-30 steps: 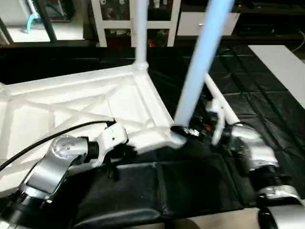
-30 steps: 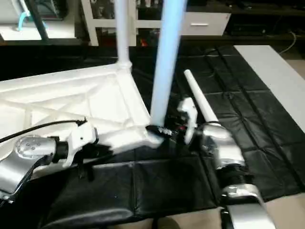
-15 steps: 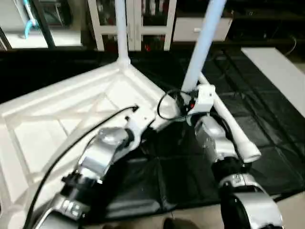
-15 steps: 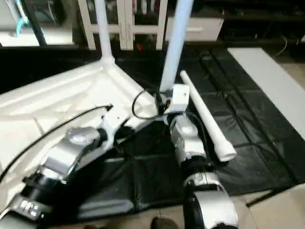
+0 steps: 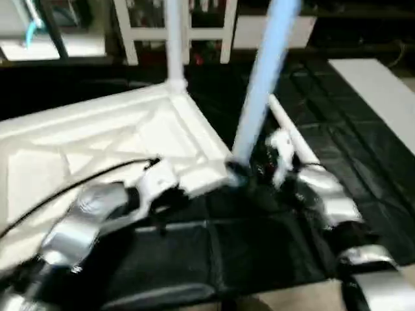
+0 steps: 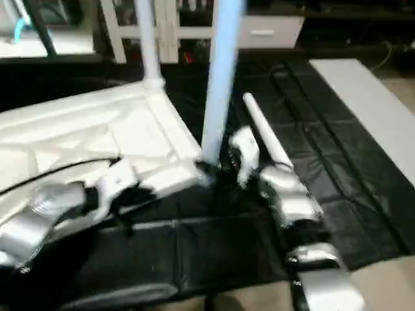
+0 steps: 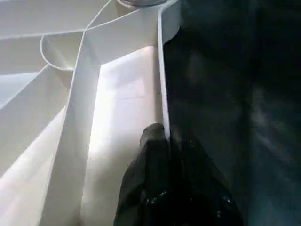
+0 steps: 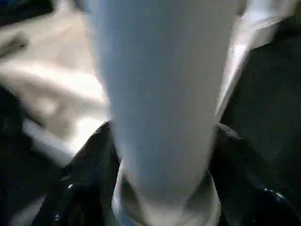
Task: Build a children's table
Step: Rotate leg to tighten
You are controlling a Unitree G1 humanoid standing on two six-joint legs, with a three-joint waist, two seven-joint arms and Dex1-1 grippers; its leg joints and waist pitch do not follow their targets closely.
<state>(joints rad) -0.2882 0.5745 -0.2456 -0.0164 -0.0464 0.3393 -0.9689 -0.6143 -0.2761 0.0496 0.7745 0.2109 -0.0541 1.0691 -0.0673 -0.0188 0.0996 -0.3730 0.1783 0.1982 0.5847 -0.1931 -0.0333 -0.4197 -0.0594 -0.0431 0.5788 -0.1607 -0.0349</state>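
The children's table top (image 5: 97, 139) lies upside down on the left, its ribbed underside facing up. One white leg (image 5: 174, 39) stands in the far corner socket. A second leg (image 5: 262, 84) stands upright at the near right corner. My right gripper (image 5: 241, 173) is at this leg's base, and in the right wrist view its black fingers (image 8: 91, 169) press against both sides of the tube. My left gripper (image 7: 163, 134) is shut on the thin rim wall of the top's near edge. A loose leg (image 6: 262, 133) lies on the mat behind my right arm.
A black mat (image 5: 259, 246) covers the floor under the work. A white glass-door cabinet (image 5: 194, 26) stands at the back. A pale floor panel (image 5: 382, 91) runs along the far right.
The head camera has swung about, so the whole picture shifted. Both grippers stay where they were, the left on the top's rim and the right at the near leg's base.
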